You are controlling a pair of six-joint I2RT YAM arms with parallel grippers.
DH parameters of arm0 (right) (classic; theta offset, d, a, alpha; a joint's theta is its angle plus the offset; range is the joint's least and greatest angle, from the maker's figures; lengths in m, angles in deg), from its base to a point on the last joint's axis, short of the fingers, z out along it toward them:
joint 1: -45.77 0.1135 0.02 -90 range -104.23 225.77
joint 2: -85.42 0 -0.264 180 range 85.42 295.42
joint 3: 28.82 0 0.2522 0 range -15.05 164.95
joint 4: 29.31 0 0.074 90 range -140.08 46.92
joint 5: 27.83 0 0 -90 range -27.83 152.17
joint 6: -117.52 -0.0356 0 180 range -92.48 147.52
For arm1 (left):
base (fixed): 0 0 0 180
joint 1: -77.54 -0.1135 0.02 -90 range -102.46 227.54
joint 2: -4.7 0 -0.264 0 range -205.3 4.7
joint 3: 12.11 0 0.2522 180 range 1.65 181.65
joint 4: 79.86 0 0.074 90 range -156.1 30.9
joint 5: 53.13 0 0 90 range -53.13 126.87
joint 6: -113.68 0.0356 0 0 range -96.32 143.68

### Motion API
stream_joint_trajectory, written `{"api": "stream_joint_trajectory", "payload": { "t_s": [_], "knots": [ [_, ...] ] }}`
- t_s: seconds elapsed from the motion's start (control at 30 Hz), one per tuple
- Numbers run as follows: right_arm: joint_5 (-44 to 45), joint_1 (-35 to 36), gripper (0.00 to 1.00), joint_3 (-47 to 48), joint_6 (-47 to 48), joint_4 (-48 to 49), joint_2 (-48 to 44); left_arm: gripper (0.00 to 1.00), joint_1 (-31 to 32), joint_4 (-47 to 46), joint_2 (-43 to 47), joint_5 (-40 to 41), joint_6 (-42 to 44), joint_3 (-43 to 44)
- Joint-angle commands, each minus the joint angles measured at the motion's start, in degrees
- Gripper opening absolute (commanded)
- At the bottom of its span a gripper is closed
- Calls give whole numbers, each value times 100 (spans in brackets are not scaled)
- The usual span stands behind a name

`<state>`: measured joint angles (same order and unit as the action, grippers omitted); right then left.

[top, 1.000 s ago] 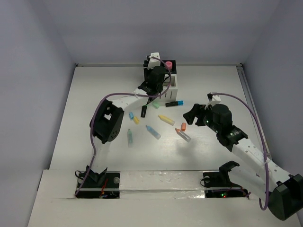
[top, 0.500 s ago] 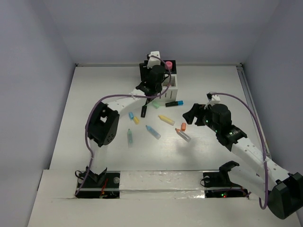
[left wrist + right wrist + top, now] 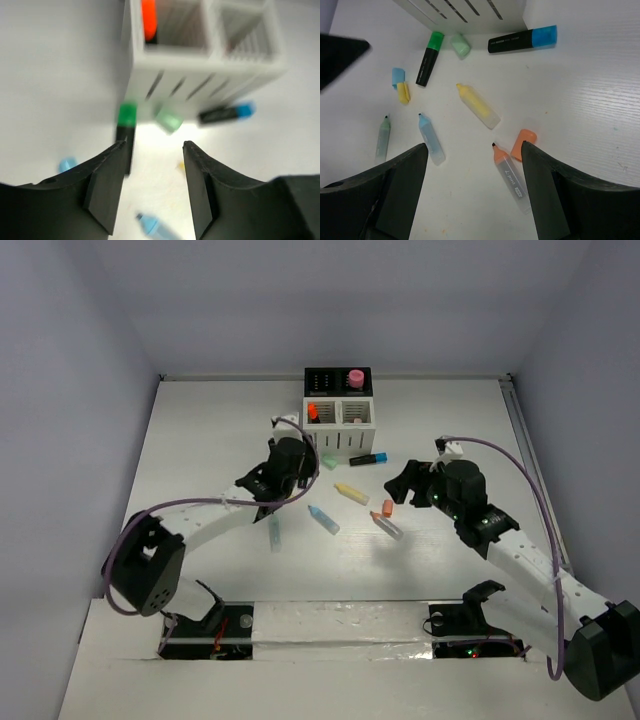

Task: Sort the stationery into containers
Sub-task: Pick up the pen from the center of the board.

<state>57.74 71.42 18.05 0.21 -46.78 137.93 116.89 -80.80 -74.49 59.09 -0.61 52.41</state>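
The organizer [image 3: 338,425] stands at the back. An orange item [image 3: 312,412] stands in its front left white compartment, a pink one [image 3: 354,376] in a black one. Highlighters lie loose: yellow [image 3: 351,493], blue [image 3: 322,519], orange [image 3: 387,526], pale green [image 3: 274,531]. A blue-capped black marker [image 3: 370,459] lies nearby. My left gripper [image 3: 300,478] is open and empty, short of the organizer [image 3: 200,60], with a green-capped marker [image 3: 126,130] just ahead. My right gripper [image 3: 402,484] is open and empty above the table behind the orange highlighter [image 3: 510,172].
Loose caps lie about: green [image 3: 461,45], orange [image 3: 520,138], blue [image 3: 398,76] and yellow [image 3: 403,92]. The table's back wall is just behind the organizer. The left arm lies across the table's left middle.
My left arm has pulled back from over the organizer towards the near side. An orange item now shows in the white compartment. The right arm has not moved.
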Motion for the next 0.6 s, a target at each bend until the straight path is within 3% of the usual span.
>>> {"api": "stream_joint_trajectory", "payload": {
  "t_s": [0.0,0.37,0.57],
  "knots": [
    [-85,63,81,3,-64,309,-118,45,11,424,-464,-499,-199,-356],
    [-85,63,81,-5,-108,10,-390,45,11,493,-2098,-157,100,777],
    [-93,63,81,12,-73,36,-303,45,-42,538,-2284,177,162,848]
  ]
}}
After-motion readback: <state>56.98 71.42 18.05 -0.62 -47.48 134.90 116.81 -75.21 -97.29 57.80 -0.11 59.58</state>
